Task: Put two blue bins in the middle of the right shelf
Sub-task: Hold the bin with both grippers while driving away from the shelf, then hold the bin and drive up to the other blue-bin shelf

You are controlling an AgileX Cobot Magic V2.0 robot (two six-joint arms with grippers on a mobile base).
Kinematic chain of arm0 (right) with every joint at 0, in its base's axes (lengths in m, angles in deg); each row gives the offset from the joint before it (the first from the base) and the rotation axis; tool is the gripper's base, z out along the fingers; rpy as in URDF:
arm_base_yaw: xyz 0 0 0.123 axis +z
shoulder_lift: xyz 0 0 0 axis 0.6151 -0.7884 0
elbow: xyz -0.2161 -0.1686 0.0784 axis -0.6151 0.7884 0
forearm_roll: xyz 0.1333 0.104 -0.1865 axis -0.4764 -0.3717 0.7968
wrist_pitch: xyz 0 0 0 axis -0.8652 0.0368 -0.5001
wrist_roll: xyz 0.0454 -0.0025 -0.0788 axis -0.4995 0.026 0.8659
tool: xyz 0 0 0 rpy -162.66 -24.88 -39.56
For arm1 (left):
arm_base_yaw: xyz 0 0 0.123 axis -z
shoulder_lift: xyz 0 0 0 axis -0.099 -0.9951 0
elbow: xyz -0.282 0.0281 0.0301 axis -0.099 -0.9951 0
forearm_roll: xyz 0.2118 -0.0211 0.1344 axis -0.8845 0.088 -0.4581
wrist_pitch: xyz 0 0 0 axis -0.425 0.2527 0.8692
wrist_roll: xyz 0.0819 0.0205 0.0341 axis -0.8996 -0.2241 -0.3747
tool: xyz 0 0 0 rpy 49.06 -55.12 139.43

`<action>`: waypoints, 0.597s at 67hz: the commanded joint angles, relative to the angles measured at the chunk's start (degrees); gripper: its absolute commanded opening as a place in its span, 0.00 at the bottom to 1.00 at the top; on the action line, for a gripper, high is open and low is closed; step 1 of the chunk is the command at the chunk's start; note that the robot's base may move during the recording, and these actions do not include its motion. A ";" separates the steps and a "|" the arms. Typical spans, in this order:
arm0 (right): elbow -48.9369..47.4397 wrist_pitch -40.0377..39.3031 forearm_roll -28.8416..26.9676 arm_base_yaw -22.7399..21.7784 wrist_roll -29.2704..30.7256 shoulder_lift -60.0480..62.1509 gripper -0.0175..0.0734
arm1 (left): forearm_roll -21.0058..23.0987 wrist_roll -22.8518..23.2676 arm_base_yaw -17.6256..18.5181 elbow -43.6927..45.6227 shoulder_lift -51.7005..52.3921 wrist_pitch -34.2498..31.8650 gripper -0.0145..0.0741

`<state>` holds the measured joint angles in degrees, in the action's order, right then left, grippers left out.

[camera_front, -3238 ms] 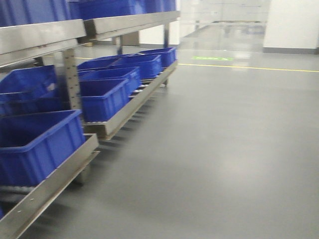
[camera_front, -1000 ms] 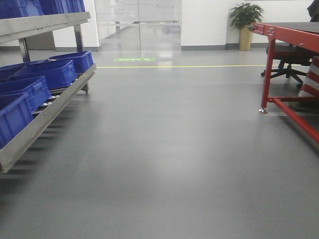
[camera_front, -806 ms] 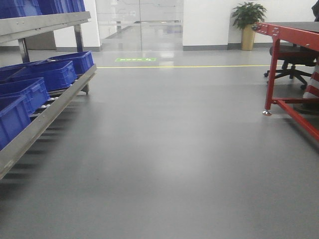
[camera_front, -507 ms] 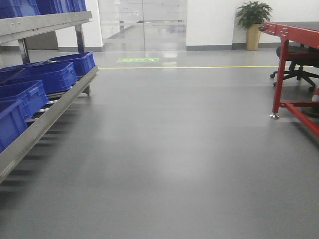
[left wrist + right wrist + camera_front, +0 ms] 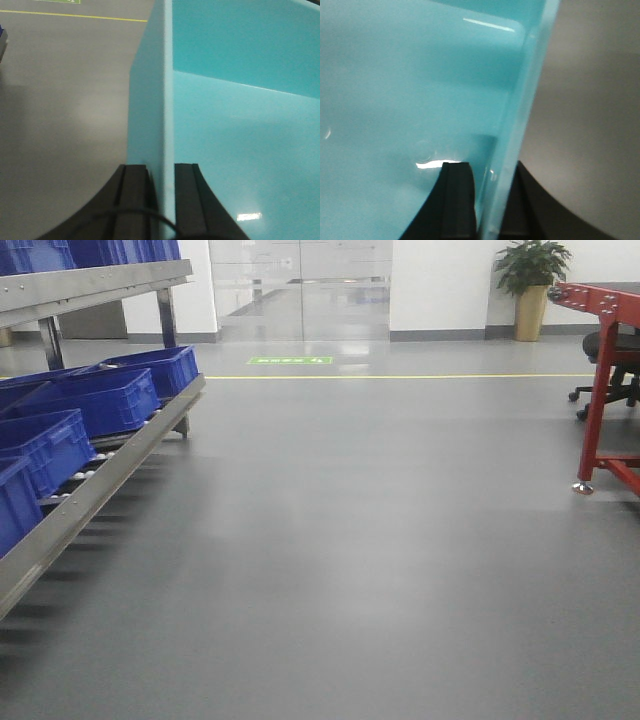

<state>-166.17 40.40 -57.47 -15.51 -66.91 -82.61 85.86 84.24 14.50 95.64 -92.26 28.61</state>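
With left hand (image 5: pixel 161 172) and right hand (image 5: pixel 490 170) each clamped on a wall of the bin (image 5: pixel 240 125), carry level, clearing the rack (image 5: pixel 100 495) at 9 o'clock.

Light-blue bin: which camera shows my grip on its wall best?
Left wrist view: the light-blue bin wall sits sharply between the left gripper jaws. The right wrist view shows it blurrier, with the right gripper clamping the rim. The front view misses it.
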 commanded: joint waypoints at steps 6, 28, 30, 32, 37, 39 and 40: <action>-0.65 -1.27 -0.68 0.02 2.04 0.71 0.02 | 3.01 1.36 0.19 0.85 1.05 -4.52 0.04; -0.65 -1.27 -0.68 0.02 2.04 0.71 0.02 | 3.01 1.36 0.19 0.85 0.94 -4.54 0.04; -0.65 -1.27 -0.68 0.02 2.04 0.71 0.02 | 3.01 1.36 0.19 0.85 0.94 -4.54 0.04; -0.65 -1.27 -0.68 0.02 2.04 0.71 0.02 | 3.01 1.36 0.19 0.85 0.94 -4.54 0.04; -0.65 -1.27 -0.68 0.02 2.04 0.71 0.02 | 3.01 1.36 0.19 0.85 0.72 -4.54 0.04; -0.65 -1.27 -0.68 0.02 2.04 0.71 0.02 | 3.01 1.36 0.19 0.85 0.60 -4.54 0.04; -0.65 -1.27 -0.68 0.02 2.04 0.71 0.02 | 3.01 1.36 0.19 0.85 0.60 -4.54 0.04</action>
<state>-166.17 40.40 -57.47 -15.51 -66.91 -82.61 85.86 84.24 14.50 95.64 -92.36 28.57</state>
